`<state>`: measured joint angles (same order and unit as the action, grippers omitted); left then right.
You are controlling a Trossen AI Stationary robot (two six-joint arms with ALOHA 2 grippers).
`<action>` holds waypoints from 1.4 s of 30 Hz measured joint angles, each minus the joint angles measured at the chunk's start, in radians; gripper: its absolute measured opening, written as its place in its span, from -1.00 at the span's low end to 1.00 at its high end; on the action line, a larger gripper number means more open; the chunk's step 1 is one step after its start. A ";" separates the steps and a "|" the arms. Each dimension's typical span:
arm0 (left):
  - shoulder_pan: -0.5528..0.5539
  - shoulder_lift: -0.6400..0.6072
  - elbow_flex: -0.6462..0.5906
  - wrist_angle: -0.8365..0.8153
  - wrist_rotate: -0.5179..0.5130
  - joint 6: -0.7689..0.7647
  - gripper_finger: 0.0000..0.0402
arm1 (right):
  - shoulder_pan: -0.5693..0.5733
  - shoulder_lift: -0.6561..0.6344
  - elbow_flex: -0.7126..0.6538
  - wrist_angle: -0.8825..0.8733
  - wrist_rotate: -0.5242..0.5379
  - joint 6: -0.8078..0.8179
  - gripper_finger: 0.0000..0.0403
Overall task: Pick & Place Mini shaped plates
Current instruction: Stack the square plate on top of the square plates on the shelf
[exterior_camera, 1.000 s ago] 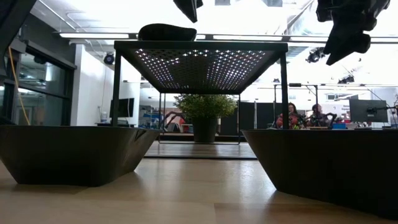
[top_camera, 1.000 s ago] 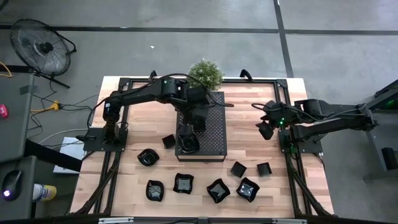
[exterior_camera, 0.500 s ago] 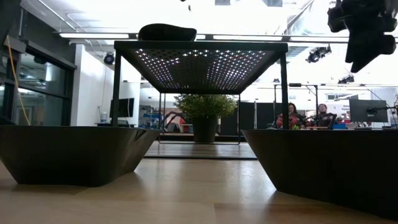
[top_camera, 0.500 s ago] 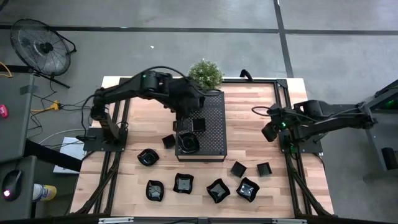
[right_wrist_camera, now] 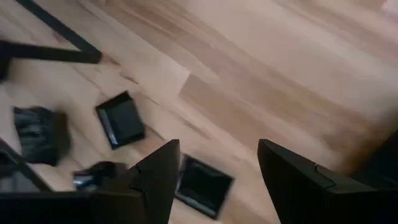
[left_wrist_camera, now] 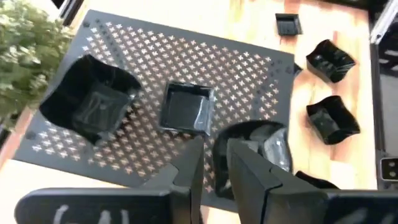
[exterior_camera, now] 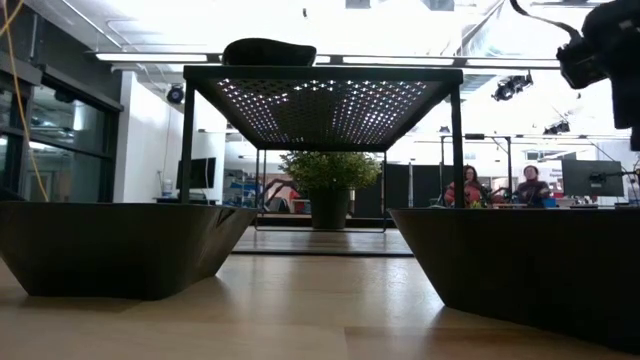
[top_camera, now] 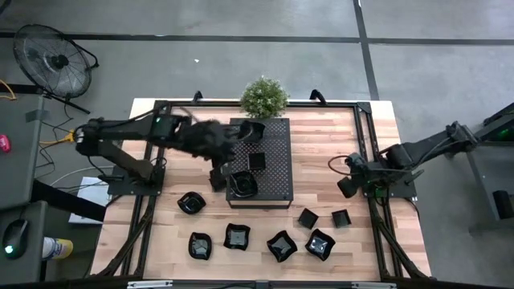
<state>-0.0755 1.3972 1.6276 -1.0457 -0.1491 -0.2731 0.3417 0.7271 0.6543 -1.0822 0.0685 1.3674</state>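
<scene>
The black perforated tray (top_camera: 277,172) carries three mini shaped plates: a wavy one (left_wrist_camera: 90,102), a small square one (left_wrist_camera: 185,109) and a round one (left_wrist_camera: 261,140). More plates lie on the wood: a small square (top_camera: 217,181) beside the tray, several along the near edge (top_camera: 237,236), and two small squares (right_wrist_camera: 120,118) (right_wrist_camera: 202,185) under my right gripper. My left gripper (left_wrist_camera: 214,144) hovers over the tray's left edge (top_camera: 228,151), narrowly open and holding nothing. My right gripper (right_wrist_camera: 217,168) hangs half open above the table's right part (top_camera: 347,186).
A potted plant (top_camera: 264,95) stands at the far edge behind the tray. The tray stands on legs (exterior_camera: 457,150) above the tabletop. Two large dark plates (exterior_camera: 120,245) (exterior_camera: 530,265) fill the low view's foreground. Bare wood lies between the tray and my right gripper (exterior_camera: 610,50).
My left gripper has drawn back from above the tray's middle toward the table's left edge, rolling as it went; the plates on the tray stayed put. My right gripper has sunk, moved toward the near edge and rolled, still half open.
</scene>
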 joint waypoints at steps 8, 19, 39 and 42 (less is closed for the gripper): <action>-0.118 -0.209 -0.279 0.164 -0.104 -0.111 -0.66 | 0.089 0.030 0.005 0.086 -0.012 0.153 0.04; -0.170 -0.367 -0.395 0.217 -0.151 -0.112 -0.66 | 0.095 0.227 0.005 0.300 -0.260 -0.256 0.04; -0.167 -0.368 -0.395 0.198 -0.067 -0.023 -0.66 | 0.224 0.503 0.005 0.443 -0.187 0.398 0.03; -0.167 -0.373 -0.395 0.196 -0.067 -0.019 -0.66 | 0.240 0.553 0.005 0.444 -0.178 0.436 0.03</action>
<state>-0.2429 1.0244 1.2327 -0.8496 -0.2157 -0.2924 0.5819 1.2804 0.6590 -0.6384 -0.1093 1.8034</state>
